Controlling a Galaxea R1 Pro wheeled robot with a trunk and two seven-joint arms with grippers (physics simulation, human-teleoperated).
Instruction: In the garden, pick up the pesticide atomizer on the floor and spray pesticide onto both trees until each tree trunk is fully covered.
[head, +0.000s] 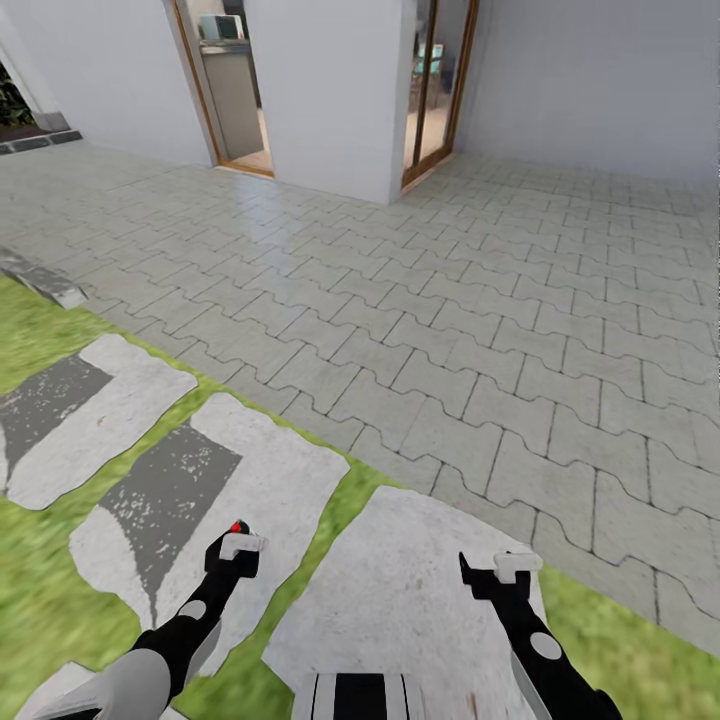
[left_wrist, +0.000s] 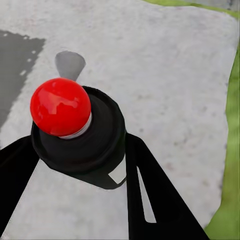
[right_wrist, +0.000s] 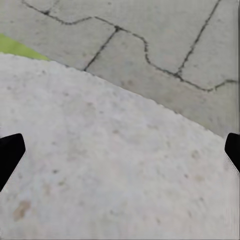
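Observation:
The pesticide atomizer, a small dark bottle with a round red top, sits between the black fingers of my left gripper, which is shut on it. In the head view its red top peeks above the left gripper, low over a pale stepping stone. My right gripper hangs open above another stone, nothing between its fingertips. Garden grass lies around the stones. The trees and their trunks are out of view.
A wide grey paved patio stretches ahead to a white house wall with two wood-framed open doorways. A low stone kerb edges the lawn at left. Dark patches mark two of the stepping stones.

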